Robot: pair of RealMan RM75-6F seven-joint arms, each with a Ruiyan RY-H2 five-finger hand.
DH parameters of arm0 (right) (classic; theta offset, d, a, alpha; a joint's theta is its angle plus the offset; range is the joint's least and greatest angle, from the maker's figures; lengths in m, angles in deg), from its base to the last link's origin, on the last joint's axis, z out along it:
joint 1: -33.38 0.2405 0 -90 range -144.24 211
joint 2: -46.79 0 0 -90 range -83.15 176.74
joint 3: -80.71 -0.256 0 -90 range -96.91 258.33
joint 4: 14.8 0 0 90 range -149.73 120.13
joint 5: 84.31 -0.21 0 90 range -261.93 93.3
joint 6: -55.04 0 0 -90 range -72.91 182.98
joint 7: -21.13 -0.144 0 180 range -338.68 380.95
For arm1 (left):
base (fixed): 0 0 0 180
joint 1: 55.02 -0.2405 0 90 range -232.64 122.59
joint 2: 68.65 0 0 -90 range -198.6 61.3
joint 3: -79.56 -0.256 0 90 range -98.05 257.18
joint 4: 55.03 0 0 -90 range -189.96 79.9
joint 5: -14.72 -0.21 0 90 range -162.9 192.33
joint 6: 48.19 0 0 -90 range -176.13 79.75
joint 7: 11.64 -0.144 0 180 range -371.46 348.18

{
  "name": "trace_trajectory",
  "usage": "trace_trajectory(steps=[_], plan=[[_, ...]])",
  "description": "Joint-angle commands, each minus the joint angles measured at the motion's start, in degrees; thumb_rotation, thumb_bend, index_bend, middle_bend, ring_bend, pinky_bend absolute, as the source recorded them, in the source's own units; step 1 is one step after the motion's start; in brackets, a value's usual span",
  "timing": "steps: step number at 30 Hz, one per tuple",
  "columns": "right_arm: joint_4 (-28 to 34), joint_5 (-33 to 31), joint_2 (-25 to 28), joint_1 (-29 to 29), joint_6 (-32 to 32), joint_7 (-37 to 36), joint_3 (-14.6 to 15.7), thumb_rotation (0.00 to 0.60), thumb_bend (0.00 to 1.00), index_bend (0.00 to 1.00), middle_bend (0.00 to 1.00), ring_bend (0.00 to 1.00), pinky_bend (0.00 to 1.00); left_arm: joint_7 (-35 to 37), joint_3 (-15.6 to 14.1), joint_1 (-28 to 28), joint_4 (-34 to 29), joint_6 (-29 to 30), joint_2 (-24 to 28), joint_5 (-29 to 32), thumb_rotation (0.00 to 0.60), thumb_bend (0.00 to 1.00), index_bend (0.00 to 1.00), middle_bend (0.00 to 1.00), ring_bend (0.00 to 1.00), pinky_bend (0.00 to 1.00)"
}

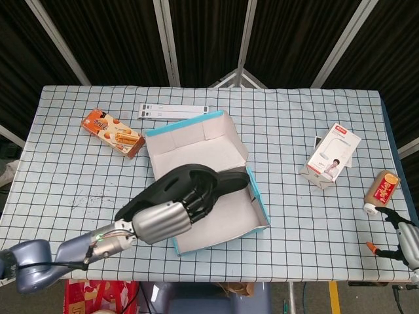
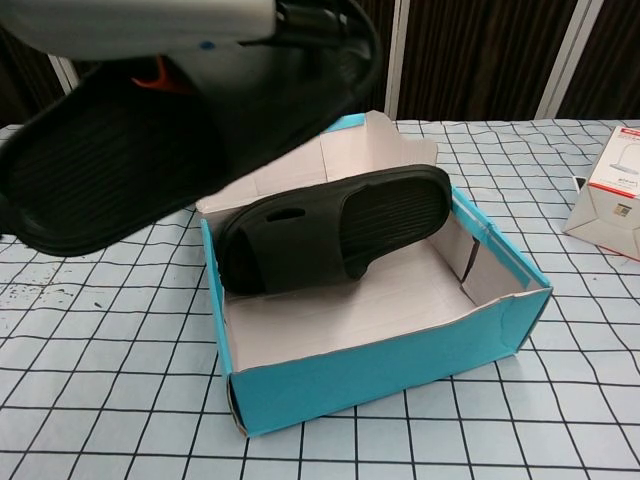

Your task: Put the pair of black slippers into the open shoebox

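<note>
the left hand [image 1: 171, 216] is clamped on one black slipper [image 1: 163, 190], its fingers wrapped round the upper, and holds it in the air over the left part of the open shoebox [image 1: 256, 204]; in the chest view this held slipper [image 2: 150, 140] fills the upper left with its ribbed sole turned toward the camera, above the box's left wall. the second black slipper [image 2: 335, 238] already lies inside the shoebox [image 2: 380, 370], leaning across it from the left wall toward the far right corner, tipped on its side and strap opening toward the left. the box is light blue outside and white inside, its lid flap standing open at the far side, and it sits near the middle of the checked counter [image 1: 294, 229]. the right hand [image 1: 407, 239] is low at the near right edge of the counter, holding nothing, its fingers apart. to the far left of the box lies an orange snack packet [image 1: 112, 133], and beyond the box a flat white strip [image 1: 174, 111]. to the right lies a white carton [image 1: 334, 154], and near the right edge a small brown bottle [image 1: 382, 189], just beyond the right hand.
</note>
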Motion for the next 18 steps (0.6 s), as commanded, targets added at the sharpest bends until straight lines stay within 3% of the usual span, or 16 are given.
trace_trajectory(steps=[1,18], plan=[[-0.22,0.01,-0.04,-0.01,0.0,-0.24,-0.03,0.6,0.23,0.21,0.2,0.25,0.21,-2.47,1.71,5.62,4.07,-6.17,-6.53,0.97,0.6,0.38,0.18,0.45,0.14,0.26],[-1.19,0.04,-0.04,-0.17,-0.01,-1.72,-0.12,0.6,0.23,0.21,0.2,0.25,0.21,-3.37,1.4,13.95,16.78,-12.71,-20.32,1.26,0.6,0.38,0.18,0.45,0.14,0.26]])
